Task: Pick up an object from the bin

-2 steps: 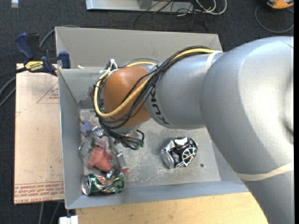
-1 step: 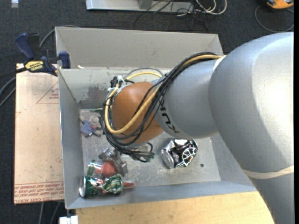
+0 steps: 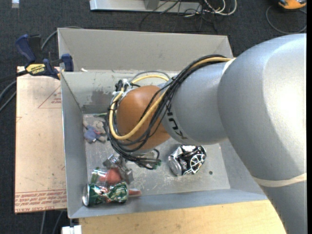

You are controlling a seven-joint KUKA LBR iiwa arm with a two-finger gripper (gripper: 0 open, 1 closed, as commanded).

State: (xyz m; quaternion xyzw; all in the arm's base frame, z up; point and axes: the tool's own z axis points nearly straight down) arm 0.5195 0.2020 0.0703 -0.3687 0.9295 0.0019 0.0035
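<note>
The gripper [image 3: 119, 168] hangs low in the bin [image 3: 73, 145], directly over a small red thing [image 3: 111, 176]. I cannot tell whether it is open or closed. Just in front of it lies a crushed green can [image 3: 106, 193]. Behind it and to its left sits a small purplish toy [image 3: 94, 131]. Farther off on its other side rests a black-and-white object [image 3: 187, 161].

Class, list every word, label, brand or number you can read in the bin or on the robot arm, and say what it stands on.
"KU": dark letters on the grey arm link, sideways; rest hidden by cables.
Crushed green can, near left corner: print too blurred to read.
Black-and-white can: markings unreadable.
</note>
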